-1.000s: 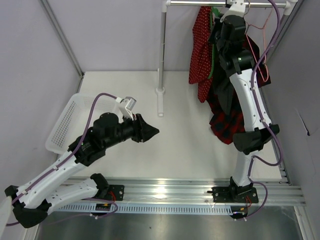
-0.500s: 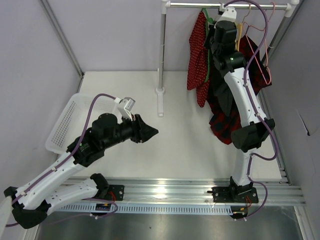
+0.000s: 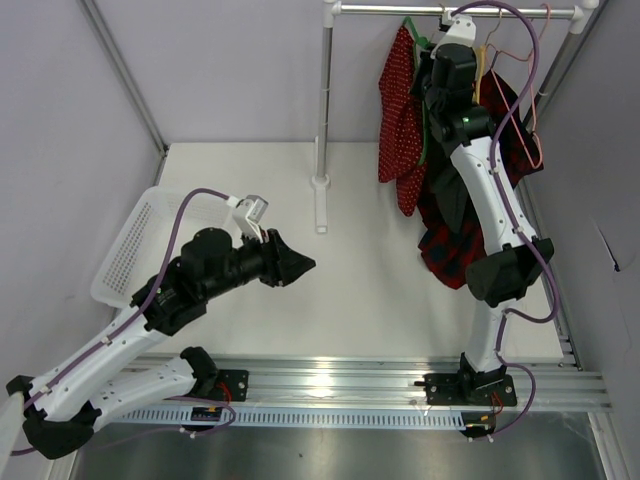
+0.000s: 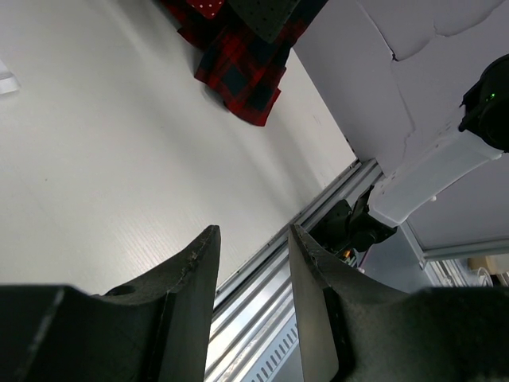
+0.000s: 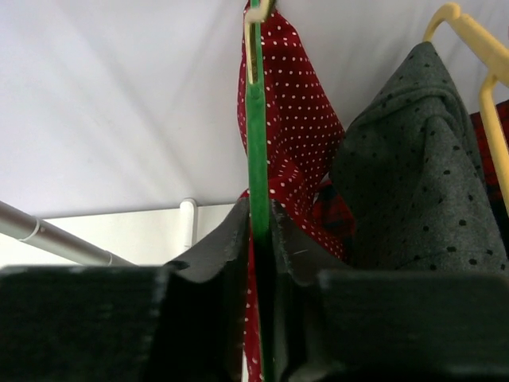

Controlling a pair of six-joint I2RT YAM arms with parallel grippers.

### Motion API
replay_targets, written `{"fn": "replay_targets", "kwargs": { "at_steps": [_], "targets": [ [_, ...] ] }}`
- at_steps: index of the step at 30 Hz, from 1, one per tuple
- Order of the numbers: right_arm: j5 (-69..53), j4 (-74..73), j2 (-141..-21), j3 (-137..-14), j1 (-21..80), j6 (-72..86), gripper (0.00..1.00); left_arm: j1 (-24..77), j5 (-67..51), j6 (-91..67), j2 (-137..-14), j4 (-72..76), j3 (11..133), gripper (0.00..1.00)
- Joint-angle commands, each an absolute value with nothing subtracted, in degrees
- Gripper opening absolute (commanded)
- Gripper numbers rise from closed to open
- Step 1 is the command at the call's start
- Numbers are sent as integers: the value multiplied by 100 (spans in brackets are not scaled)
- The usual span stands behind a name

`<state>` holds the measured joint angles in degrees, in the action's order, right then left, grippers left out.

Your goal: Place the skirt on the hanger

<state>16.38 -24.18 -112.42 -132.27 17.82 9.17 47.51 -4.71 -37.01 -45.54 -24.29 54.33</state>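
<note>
The red polka-dot skirt (image 3: 402,110) hangs draped on the thin green hanger (image 3: 424,130) under the rail at the top right. In the right wrist view the skirt (image 5: 290,135) falls behind the green hanger (image 5: 256,135). My right gripper (image 5: 260,211) is just opening around the hanger's green bar, raised near the rail in the top view (image 3: 440,50). My left gripper (image 3: 305,264) is open and empty over the table's middle left; in the left wrist view (image 4: 254,247) nothing is between the fingers.
A metal rail (image 3: 450,10) on a white post (image 3: 322,120) carries a yellow hanger (image 5: 465,48) with a dark grey garment (image 5: 413,159), a pink hanger (image 3: 530,90) and a red-and-black plaid garment (image 3: 450,250). A white basket (image 3: 135,245) stands at the left.
My right gripper has moved down with the green hanger and skirt, then shifted slightly. The left arm has barely moved.
</note>
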Motion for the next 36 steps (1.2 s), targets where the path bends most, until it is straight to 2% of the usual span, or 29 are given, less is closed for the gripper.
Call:
{"fn": "replay_targets", "kwargs": {
  "at_steps": [1, 2, 5, 6, 11, 19, 23, 27, 31, 36],
  "targets": [
    [1512, -2435, -11057, -13140, 1731, 941, 22, 4764, -475, -3665, -4456, -2347, 5406, 45],
    [1486, -2435, -11031, -13140, 1723, 932, 32, 4764, -475, -3674, -4447, -2355, 5414, 46],
    [1398, -2443, -10943, -13157, 1714, 993, 46, 4764, -466, -3656, -4447, -2347, 5396, 46],
    [1380, -2461, -10908, -13166, 1705, 1002, 55, 4772, -466, -3656, -4439, -2347, 5388, 46],
    [1354, -2522, -10539, -12983, 1714, 1213, 75, 4764, -466, -3586, -4438, -2364, 5405, 47],
    [1441, -2443, -9520, -12007, 1705, 1573, 88, 4772, -413, -3481, -4439, -2470, 5537, 48],
    [1275, -2785, -8949, -11515, 1714, 1836, 99, 4764, -343, -3437, -4421, -2514, 5546, 48],
    [783, -2804, -7956, -10225, 1714, 2240, 99, 4764, -334, -3401, -4509, -2522, 5581, 49],
    [554, -2672, -6465, -8373, 1714, 2451, 99, 4772, -273, -3366, -4588, -2584, 5642, 49],
    [396, -2900, -5415, -7103, 1723, 2645, 99, 4764, -176, -3392, -4649, -2724, 5643, 49]
  ]
}}
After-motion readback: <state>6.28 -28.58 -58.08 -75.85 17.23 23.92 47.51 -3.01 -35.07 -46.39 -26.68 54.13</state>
